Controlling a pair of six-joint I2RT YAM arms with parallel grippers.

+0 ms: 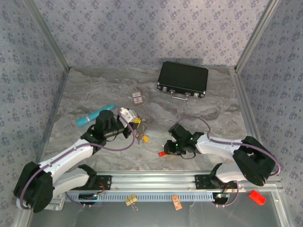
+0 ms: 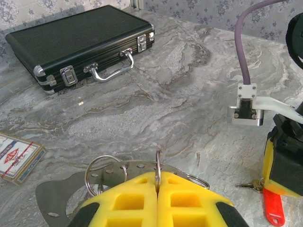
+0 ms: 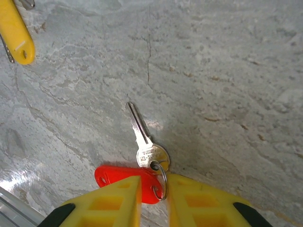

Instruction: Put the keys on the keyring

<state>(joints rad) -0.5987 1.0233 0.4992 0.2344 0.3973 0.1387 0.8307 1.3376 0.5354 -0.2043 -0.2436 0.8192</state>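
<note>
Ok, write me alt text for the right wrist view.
The right gripper, slightly open, straddles a small ring joining a silver key to a red tag on a grey marbled table. A yellow tag lies at the top left.

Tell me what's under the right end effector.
A flat red plastic tag ringed to a silver metal key, on the grey marbled table. The tag's near end is covered by the yellow fingers.

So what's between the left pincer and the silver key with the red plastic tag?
In the top view, a small yellow-tagged key lies between the left pincer and the red-tagged key.
</note>
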